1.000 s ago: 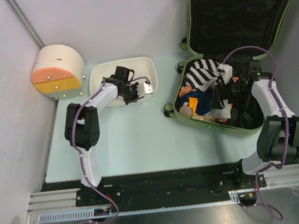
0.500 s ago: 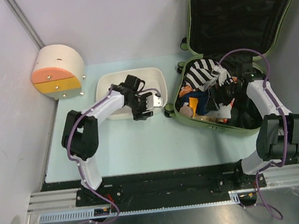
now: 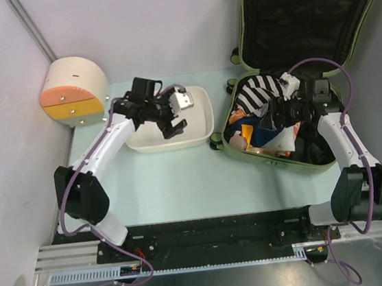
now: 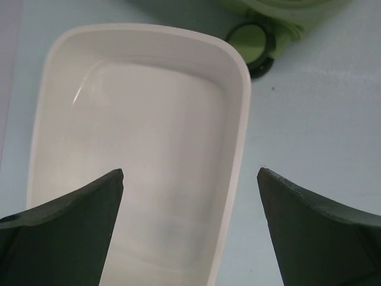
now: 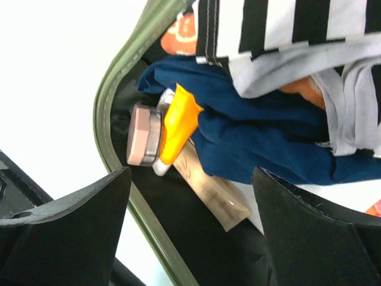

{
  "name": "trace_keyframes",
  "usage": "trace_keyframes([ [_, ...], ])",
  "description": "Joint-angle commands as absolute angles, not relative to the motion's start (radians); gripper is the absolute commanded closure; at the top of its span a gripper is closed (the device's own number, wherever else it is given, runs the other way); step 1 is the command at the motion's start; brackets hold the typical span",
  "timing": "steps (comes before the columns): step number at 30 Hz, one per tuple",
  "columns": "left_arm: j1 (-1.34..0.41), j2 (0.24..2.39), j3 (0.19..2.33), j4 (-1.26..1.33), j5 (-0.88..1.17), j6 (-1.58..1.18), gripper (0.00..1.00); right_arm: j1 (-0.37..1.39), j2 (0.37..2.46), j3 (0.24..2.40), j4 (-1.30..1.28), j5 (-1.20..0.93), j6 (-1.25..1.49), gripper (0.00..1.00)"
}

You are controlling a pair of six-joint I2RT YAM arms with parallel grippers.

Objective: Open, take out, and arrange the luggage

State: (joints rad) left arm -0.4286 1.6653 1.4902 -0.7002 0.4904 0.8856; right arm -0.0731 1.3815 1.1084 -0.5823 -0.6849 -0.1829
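I find clear table (image 3: 175, 186) along the near edge; white tub (image 3: 177, 144), drawer box (image 3: 74, 87) and open luggage (image 3: 304, 16) crowd the far side.

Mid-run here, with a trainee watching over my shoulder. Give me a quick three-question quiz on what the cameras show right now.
1. True or false: the left gripper and the right gripper are both open and hold nothing.
2. What lies in the white tub? A) a striped garment B) a jar C) nothing visible
3. Where does the orange tube lie?

Key: 1 true. 2 C. 3 In the open luggage, against the navy cloth.
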Motion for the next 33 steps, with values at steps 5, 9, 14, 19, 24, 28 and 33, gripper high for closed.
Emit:
trace_keyframes([
  [5,-0.301,1.559,1.543,-0.592,0.615,0.481,0.00,0.030,1.338,1.108,-0.500,-0.643,-0.092,0.14],
  [9,-0.207,1.535,1.526,-0.474,0.522,0.226,0.00,0.046,1.332,1.108,-0.460,-0.626,-0.088,0.14],
  [14,0.047,1.465,1.473,-0.433,0.475,-0.047,0.00,0.046,1.345,1.115,-0.452,-0.621,-0.101,0.13],
  [19,0.346,1.411,1.345,-0.419,0.552,-0.103,0.02,0.054,1.353,1.124,-0.463,-0.617,-0.127,0.13],
  [24,0.514,1.534,1.428,-0.432,0.556,-0.023,0.24,0.052,1.348,1.124,-0.494,-0.615,-0.158,0.13],
  [28,0.520,1.597,1.466,-0.436,0.439,0.115,0.28,0.049,1.335,1.124,-0.499,-0.609,-0.163,0.12],
  [33,0.520,1.733,1.584,-0.433,0.385,0.158,0.38,0.038,1.322,1.123,-0.512,-0.609,-0.166,0.12],
])
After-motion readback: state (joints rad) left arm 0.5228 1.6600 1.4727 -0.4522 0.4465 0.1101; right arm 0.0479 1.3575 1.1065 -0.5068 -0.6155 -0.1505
